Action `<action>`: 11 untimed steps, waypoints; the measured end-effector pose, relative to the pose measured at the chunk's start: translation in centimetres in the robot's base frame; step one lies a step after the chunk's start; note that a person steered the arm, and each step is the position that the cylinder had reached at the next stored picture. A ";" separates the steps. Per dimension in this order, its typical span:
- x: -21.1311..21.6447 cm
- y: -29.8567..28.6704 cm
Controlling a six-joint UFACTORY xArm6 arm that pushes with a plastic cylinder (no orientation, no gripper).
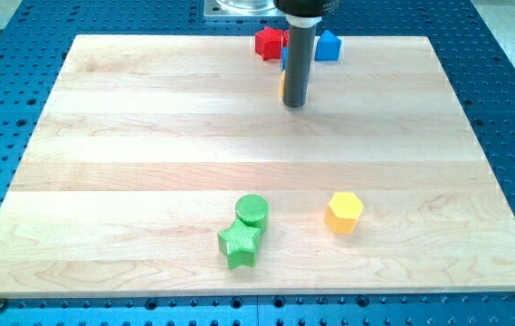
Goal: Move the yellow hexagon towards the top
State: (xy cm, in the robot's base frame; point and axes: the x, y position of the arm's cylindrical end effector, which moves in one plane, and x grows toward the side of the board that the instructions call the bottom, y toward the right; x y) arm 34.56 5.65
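Yellow hexagon point(344, 213): you're seeing it sitting lower right of centre on the wooden board point(148, 136).
My tip point(294, 103): it's resting upper centre, well apart from the hexagon.
Pincer: the rod is carrying none, so there's no spread or pinch to tell.
Green cylinder point(252, 210), green star point(239, 244): touching, left of the hexagon.
Red block point(269, 42), blue block point(329, 45): sitting at the top edge, flanking the rod.

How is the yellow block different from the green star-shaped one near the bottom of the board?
The yellow hexagon is yellow with six flat sides; the green star is green with pointed arms. The hexagon stands alone, while the star touches a green cylinder. The hexagon lies to the view's right of the star, which sits nearer the view's bottom edge. Both lie flat on the wooden board, far from my tip near the view's top.
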 end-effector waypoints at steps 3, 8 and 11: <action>4.5 2.1; 21.6 2.3; 11.8 2.9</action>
